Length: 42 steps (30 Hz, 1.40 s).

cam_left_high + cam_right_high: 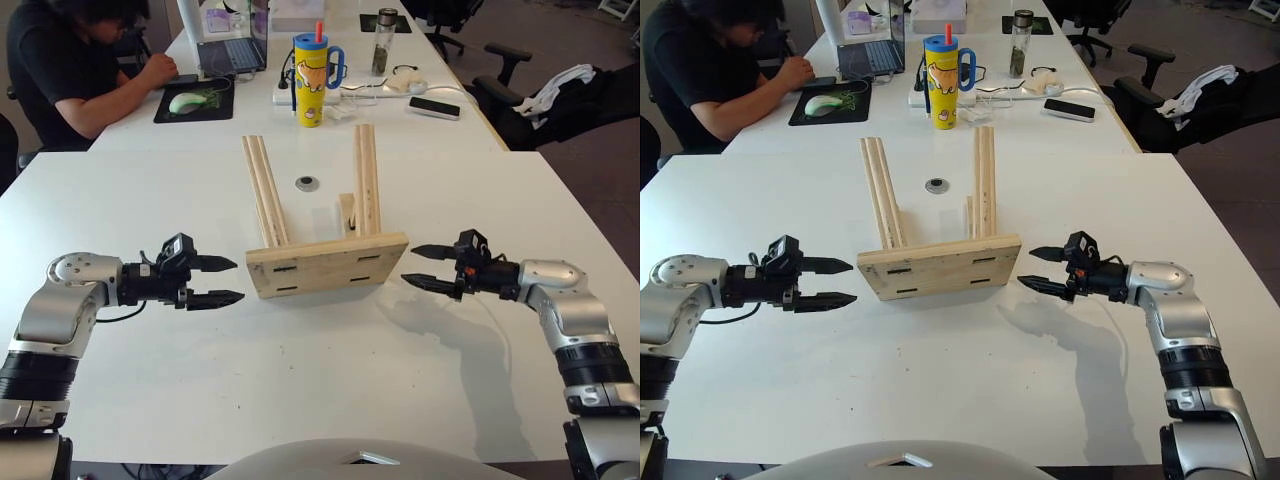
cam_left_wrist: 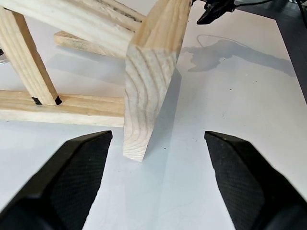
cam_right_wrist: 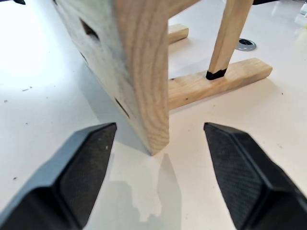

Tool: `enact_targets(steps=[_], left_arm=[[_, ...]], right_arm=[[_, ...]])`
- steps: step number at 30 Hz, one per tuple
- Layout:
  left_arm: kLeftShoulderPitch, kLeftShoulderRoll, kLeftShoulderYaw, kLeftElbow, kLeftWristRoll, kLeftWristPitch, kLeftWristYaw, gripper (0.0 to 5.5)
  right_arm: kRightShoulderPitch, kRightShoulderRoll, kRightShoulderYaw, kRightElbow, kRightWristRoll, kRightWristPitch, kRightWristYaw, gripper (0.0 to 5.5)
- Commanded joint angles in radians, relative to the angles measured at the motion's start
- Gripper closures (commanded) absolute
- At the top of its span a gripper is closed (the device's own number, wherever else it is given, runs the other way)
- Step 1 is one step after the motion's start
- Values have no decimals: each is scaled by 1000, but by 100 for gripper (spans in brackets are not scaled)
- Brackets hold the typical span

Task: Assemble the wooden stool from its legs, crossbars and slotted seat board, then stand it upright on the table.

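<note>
Stool [image 1: 320,225] on side, legs [image 1: 265,190] pointing away from robot.

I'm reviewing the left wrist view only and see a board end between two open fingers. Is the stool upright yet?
Observer: No. The stool lies on its side, with the seat board on edge toward the robot and the legs pointing away.
Operator: What is the right gripper doing?
Observer: The right gripper is open at the board's other end, not touching it.
Operator: Is anything beyond the legs?
Observer: A yellow cup stands farther back, apart from them.
</note>
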Motion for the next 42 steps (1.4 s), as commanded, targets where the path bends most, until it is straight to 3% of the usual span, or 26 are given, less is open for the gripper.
enact_targets(steps=[1, 8, 11, 18, 21, 24, 29, 34, 38, 42], left_arm=[[-87, -33, -47, 49, 39, -41, -11, 195], [-137, -56, -98, 114, 85, -74, -35, 195], [-162, -60, -111, 171, 111, -104, -46, 237], [-169, -77, -95, 229, 98, -98, -56, 354], [-155, -73, -97, 200, 83, -73, -75, 396], [-158, -45, -80, 153, 47, -9, -106, 403], [-184, 72, 35, -79, -209, 360, -181, 403], [-282, 188, 224, -262, -639, 869, -151, 404], [-531, 216, 209, -128, -711, 1144, -173, 407], [-689, 201, 105, 87, -625, 1226, -197, 409]], right_arm=[[-65, 1, 26, 29, -7, -9, 63, 214], [-139, 23, 94, 28, -28, 17, 118, 214], [-145, 31, 105, 41, -36, -1, 119, 240], [-134, 42, 95, 38, -25, -11, 126, 360], [-131, 40, 94, 38, -19, -18, 147, 385], [-133, 27, 88, -6, 20, 45, 188, 389], [-139, -93, 84, -365, 163, 467, 176, 393], [-316, -216, -73, -650, 625, 1110, 110, 394], [-570, -249, -132, -478, 826, 1426, 156, 395], [-720, -279, 13, -195, 904, 1459, 204, 400]])
